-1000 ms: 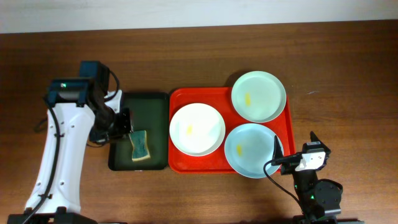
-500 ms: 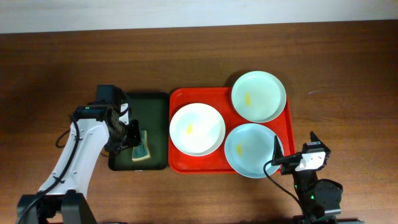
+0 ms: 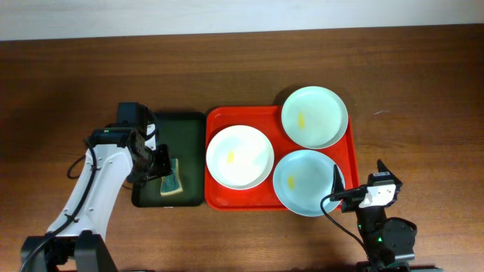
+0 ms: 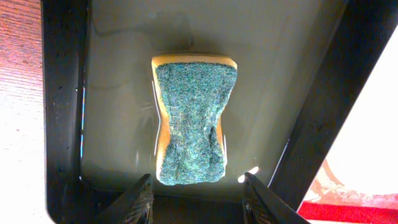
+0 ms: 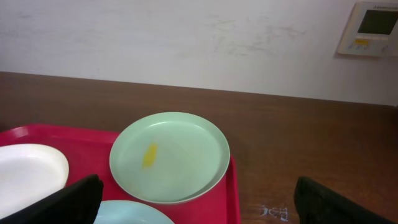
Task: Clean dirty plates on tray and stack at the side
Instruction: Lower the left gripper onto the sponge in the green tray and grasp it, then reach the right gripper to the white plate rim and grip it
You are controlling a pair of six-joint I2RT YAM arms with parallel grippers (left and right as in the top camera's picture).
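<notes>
Three plates lie on the red tray (image 3: 219, 118): a white plate (image 3: 240, 156) at its left, a pale green plate (image 3: 314, 116) at the back right, and a pale blue plate (image 3: 305, 182) at the front right. Each has a small yellow smear in the middle. My left gripper (image 3: 160, 163) is open and low over the dark green tray (image 3: 185, 128). A blue-green and yellow sponge (image 4: 193, 118) lies just ahead of its fingertips (image 4: 198, 198), not gripped. My right gripper (image 3: 358, 175) is open and empty at the red tray's front right corner, facing the pale green plate (image 5: 169, 157).
The dark green tray stands just left of the red tray, and its floor looks wet (image 4: 118, 93). The white plate's edge (image 4: 373, 124) shows at the right of the left wrist view. Brown table (image 3: 423, 91) lies right of the red tray, with a wall (image 5: 186, 37) behind.
My left arm has come down and forward over the green tray, bringing the open gripper close to the sponge. In the last half second it has barely moved. The right arm is still.
</notes>
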